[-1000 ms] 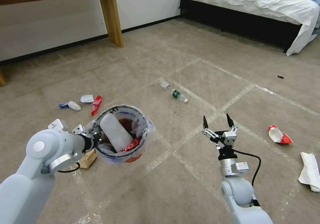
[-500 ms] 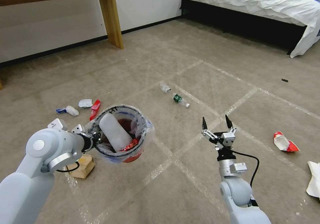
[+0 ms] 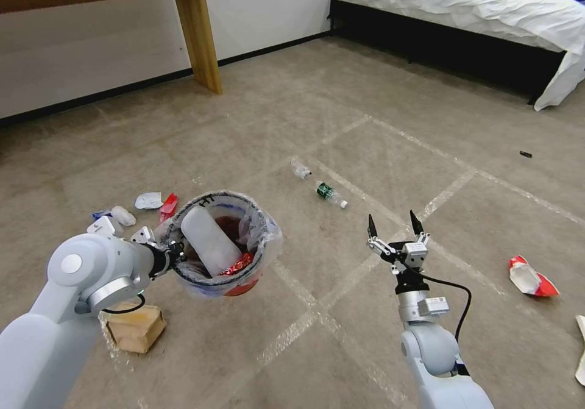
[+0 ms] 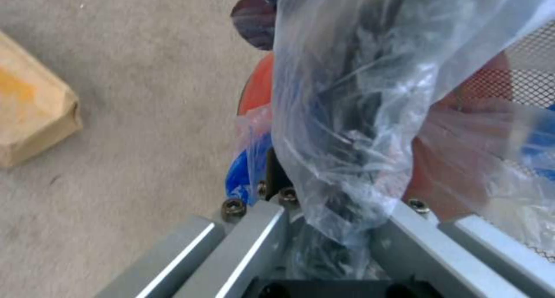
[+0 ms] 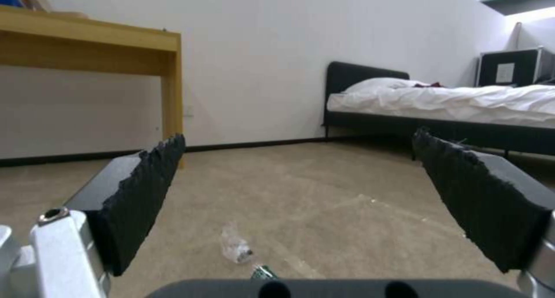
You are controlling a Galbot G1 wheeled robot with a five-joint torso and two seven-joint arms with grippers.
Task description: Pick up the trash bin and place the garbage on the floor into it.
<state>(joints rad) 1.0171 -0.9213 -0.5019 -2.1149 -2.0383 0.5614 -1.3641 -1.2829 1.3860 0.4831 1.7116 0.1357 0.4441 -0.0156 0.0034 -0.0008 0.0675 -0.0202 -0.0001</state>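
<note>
The red trash bin (image 3: 244,287) with its clear bag hangs above the floor (image 3: 341,122), and my left gripper (image 3: 178,253) is shut on its rim. In the left wrist view the bag (image 4: 347,116) bunches between that gripper's (image 4: 329,211) jaws. Inside the bin lie a white slipper (image 3: 210,247) and a crushed red can (image 3: 239,265). My right gripper (image 3: 393,223) is held open over the carpet, empty. Ahead of it lie a clear bottle (image 3: 300,169) (image 5: 234,246) and a green-labelled bottle (image 3: 331,193) (image 5: 263,272). A red-and-white wrapper (image 3: 531,277) lies to the right.
A brown cardboard box (image 3: 135,327) (image 4: 29,111) sits under my left arm. Small white, red and blue litter (image 3: 148,200) lies left of the bin. White paper (image 3: 580,348) is at the right edge. A wooden table leg (image 3: 198,31) and a bed (image 3: 475,13) stand farther off.
The whole head view has shifted: floor litter has slid toward me and the wrapper rightward, so the camera has moved. Both arms keep their poses, the bin still held.
</note>
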